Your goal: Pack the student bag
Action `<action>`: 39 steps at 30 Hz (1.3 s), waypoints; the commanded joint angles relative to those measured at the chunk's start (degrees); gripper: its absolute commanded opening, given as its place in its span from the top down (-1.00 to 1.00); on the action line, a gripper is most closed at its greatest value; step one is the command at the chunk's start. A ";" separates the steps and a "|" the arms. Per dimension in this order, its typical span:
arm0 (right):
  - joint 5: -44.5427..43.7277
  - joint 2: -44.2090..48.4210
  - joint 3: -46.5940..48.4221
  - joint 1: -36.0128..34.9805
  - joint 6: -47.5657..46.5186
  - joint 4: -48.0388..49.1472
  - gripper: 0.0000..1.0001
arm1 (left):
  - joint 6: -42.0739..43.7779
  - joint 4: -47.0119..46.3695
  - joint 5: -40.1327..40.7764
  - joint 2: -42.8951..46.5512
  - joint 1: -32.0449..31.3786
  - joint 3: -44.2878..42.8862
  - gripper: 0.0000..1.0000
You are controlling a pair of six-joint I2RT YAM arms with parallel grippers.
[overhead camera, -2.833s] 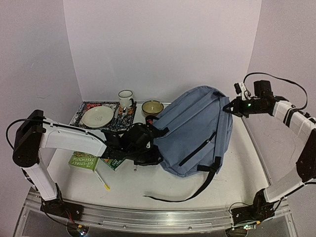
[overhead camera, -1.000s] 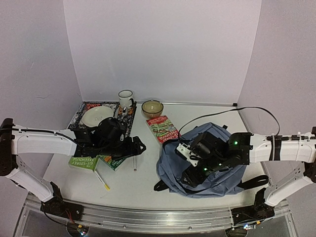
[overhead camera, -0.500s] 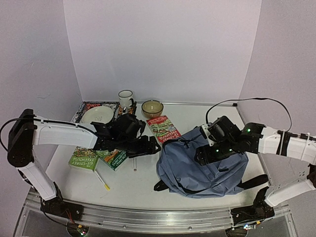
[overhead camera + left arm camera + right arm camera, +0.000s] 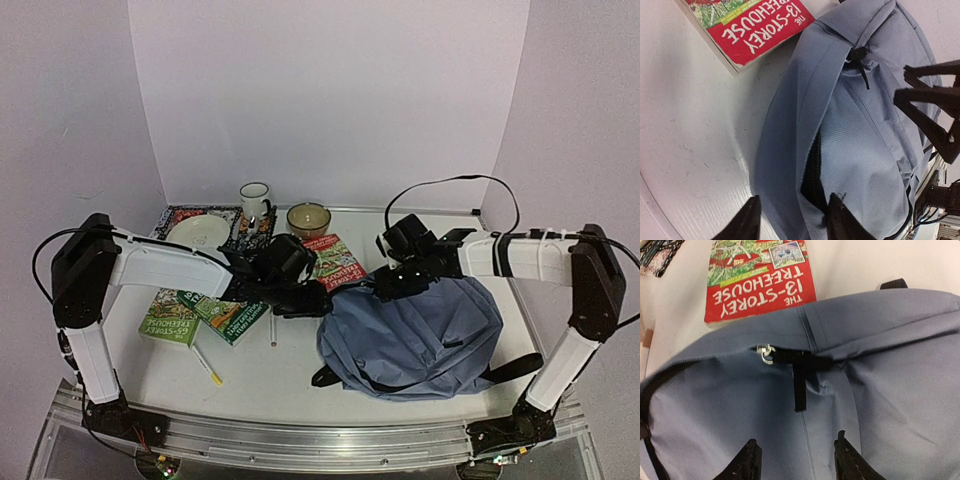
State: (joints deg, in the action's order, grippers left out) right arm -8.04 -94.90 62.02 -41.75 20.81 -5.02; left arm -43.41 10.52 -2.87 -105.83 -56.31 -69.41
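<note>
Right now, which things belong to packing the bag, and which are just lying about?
Likely for the job: backpack, red book, green books, pen.

Probably just lying about: plate, mug, bowl, patterned mat.

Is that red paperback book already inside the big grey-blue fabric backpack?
No, the red paperback book lies flat outside the grey-blue fabric backpack, by its top edge.

Student bag [image 4: 415,325]: matt grey-blue woven cloth, fine ribbed weave, soft folds. Zip pull [image 4: 765,353]: bright metal; its tab [image 4: 800,387] is black webbing. Book [image 4: 760,295]: paper, glossy red cover. Tabletop [image 4: 685,150]: white, smooth, faintly scuffed. Mug [image 4: 254,200]: glossy glaze.
</note>
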 commanded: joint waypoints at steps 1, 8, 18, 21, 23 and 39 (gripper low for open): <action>-0.97 -5.63 5.88 1.06 -2.26 1.15 0.08 | 0.91 -0.56 0.72 -0.61 0.15 -2.53 0.24; -0.05 -12.04 8.93 2.91 -2.92 1.91 0.18 | 0.19 -0.74 0.12 -1.77 0.15 -2.11 0.84; 8.49 -10.04 5.86 8.18 -3.93 6.78 0.03 | -0.92 -2.00 -0.59 -1.52 0.15 -0.59 1.00; 12.63 -11.13 6.58 9.10 -4.51 7.10 -0.04 | -1.05 -2.30 -0.68 -1.48 0.15 -0.43 1.00; 13.92 -12.20 7.10 9.33 -4.70 7.09 -0.05 | -1.09 -2.42 -0.83 -1.55 0.15 -0.47 1.00; 18.38 -16.51 7.78 9.34 -3.98 7.92 -0.02 | -1.67 -3.48 -1.70 -1.56 0.15 0.05 1.00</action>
State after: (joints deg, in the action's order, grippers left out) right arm 9.41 -109.57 68.62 -32.23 16.56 4.21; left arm -44.76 9.53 -4.08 -107.33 -56.31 -69.52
